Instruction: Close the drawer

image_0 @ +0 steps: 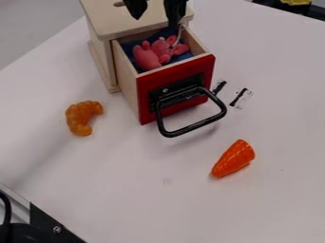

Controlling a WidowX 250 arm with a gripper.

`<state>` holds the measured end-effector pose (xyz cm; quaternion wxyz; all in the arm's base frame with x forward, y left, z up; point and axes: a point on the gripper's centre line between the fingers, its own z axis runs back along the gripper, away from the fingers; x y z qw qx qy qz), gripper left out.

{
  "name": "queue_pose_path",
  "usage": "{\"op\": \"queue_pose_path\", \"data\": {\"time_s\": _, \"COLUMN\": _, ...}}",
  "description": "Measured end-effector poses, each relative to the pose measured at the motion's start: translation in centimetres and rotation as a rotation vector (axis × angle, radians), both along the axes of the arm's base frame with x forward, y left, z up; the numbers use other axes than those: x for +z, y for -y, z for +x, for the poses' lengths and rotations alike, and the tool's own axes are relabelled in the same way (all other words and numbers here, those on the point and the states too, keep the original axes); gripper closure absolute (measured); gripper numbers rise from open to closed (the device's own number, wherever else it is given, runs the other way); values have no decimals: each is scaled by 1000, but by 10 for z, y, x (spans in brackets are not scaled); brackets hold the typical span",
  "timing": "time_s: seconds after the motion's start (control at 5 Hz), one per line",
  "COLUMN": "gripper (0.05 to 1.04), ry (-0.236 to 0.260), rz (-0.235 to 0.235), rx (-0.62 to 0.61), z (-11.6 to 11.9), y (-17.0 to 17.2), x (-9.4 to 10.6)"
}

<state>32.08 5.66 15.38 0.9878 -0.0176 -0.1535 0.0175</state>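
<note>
**Drawer open: the plush toy and a poorly placed push are the main risks**

The wooden drawer with a flat red front (162, 78) stands pulled out of the pale wooden box cabinet (130, 23), on the white surface (136, 185). Inside lies a pink plush toy (149, 58) on blue lining, with a thin pale strand rising beside 1 of the fingertips. The likeliest trouble is a snag: if the hand sweeps forward at this height, that finger could hook the strand or drag the toy up, and the toy might then jam under the cabinet's top edge. A push on only 1 side of the front could skew the drawer in its opening. The bent black metal handle (190, 128) sticks out and might deflect an off-centre push, and the light cabinet might slide backward.

The black 2-finger hand (155, 23) has its fingers spread, above the cabinet's front edge and the drawer's rear. The red front and handle lie beyond it, nearer the camera.
</note>
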Motion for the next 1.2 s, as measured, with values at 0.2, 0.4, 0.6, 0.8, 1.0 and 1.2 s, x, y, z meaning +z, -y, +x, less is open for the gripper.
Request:
{"op": "queue_pose_path", "data": {"time_s": 0.2, "gripper": 88, "ry": -28, "rz": -8, "rx": 2, "z": -2, "y": 1, "x": -9}}
{"op": "queue_pose_path", "data": {"time_s": 0.4, "gripper": 88, "ry": -39, "rz": -34, "rx": 11, "z": -5, "y": 3, "x": -15}}
{"op": "queue_pose_path", "data": {"time_s": 0.6, "gripper": 88, "ry": -15, "rz": -42, "rx": 90, "z": -9, "y": 4, "x": -13}}
{"op": "queue_pose_path", "data": {"time_s": 0.8, "gripper": 88, "ry": 5, "rz": -76, "rx": 243, "z": -18, "y": 11, "x": -4}}
{"op": "queue_pose_path", "data": {"time_s": 1.0, "gripper": 88, "ry": -13, "rz": -84, "rx": 357, "z": -25, "y": 30, "x": -2}}
{"op": "queue_pose_path", "data": {"time_s": 1.2, "gripper": 87, "ry": -19, "rz": -37, "rx": 518, "z": -33, "y": 42, "x": -7}}
